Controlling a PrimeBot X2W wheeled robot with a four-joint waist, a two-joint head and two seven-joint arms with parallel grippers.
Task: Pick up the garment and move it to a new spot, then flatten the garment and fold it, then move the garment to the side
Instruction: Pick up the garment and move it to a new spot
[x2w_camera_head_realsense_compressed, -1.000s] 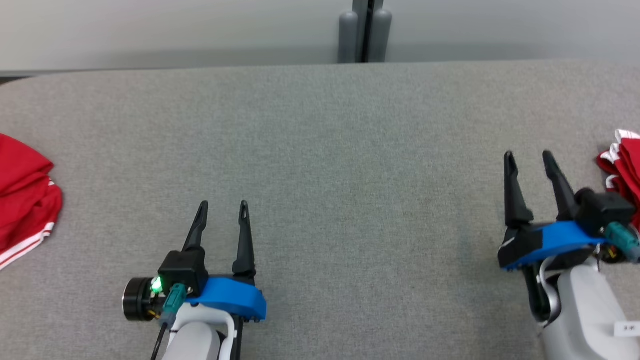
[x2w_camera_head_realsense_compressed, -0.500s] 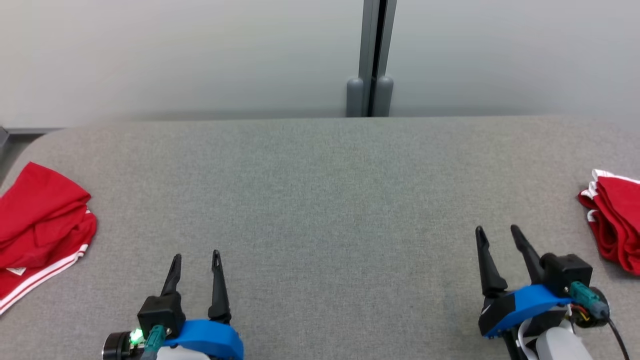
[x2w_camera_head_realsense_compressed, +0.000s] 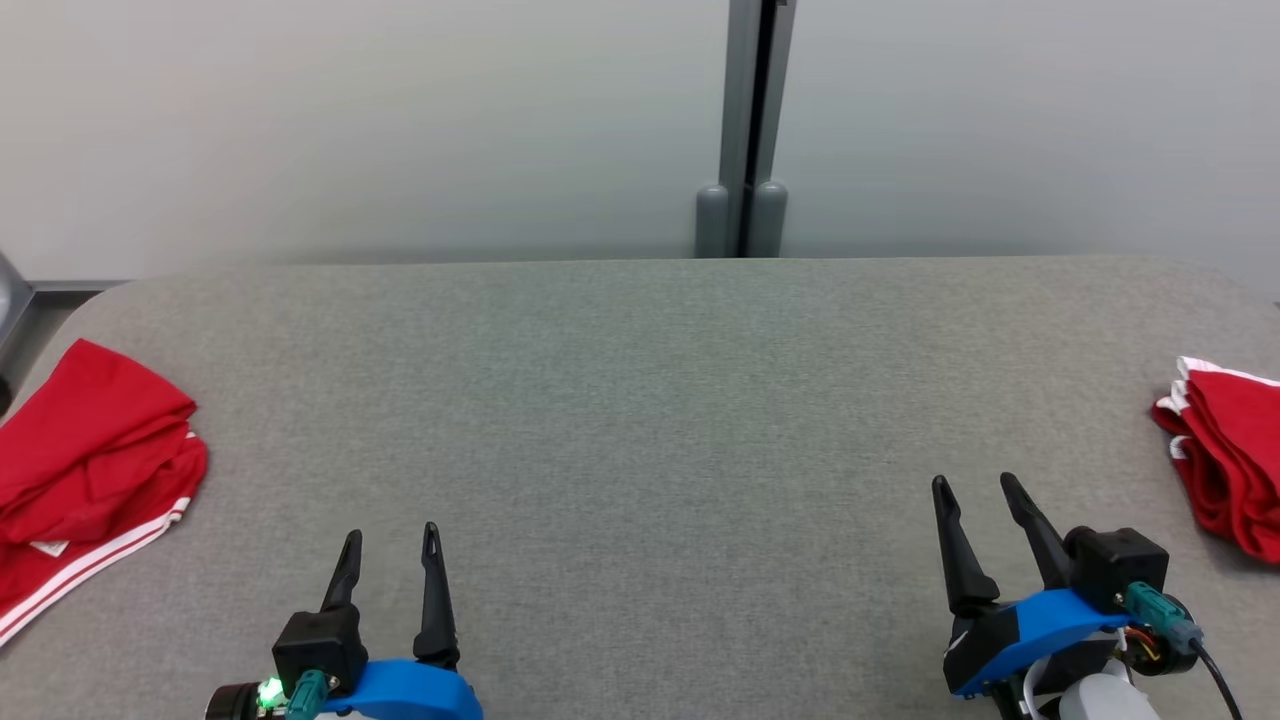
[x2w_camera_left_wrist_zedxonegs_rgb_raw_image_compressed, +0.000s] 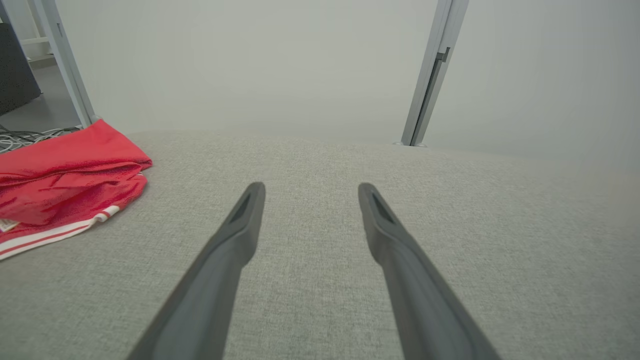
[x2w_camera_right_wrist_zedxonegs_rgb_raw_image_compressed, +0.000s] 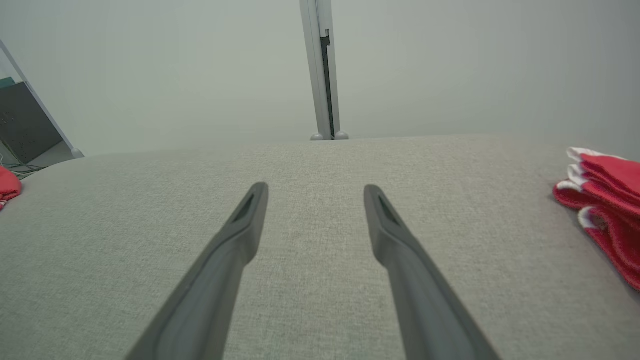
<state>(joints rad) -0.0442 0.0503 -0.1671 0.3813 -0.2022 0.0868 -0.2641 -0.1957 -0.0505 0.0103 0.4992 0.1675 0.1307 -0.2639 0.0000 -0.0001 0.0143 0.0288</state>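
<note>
Garments lie at both ends of our table (x2w_camera_head_realsense_compressed: 640, 400). The left garment (x2w_camera_head_realsense_compressed: 90, 470) is a crumpled red piece with white stripes along its near hem, and it rests on the grey fabric at the table's far left edge. The right garment (x2w_camera_head_realsense_compressed: 1235, 460) is a layered red pile with white trim, lying at the far right edge and partly cut off by the frame. We cannot tell which of the two the job concerns. Neither is touched by anything but the table.

Our left gripper (x2w_camera_head_realsense_compressed: 390, 535) hangs low over the near left part of the table, its two dark fingers spread apart with nothing between them. The left garment lies well off to its left. Our right gripper (x2w_camera_head_realsense_compressed: 975, 483) sits over the near right part, likewise released and empty, with the right garment near it on its right but apart from it.

Between the two grippers the grey surface stretches bare. Behind the table's far edge stands a pale wall (x2w_camera_head_realsense_compressed: 350, 120) with a grey upright post (x2w_camera_head_realsense_compressed: 742, 120) at its middle.
</note>
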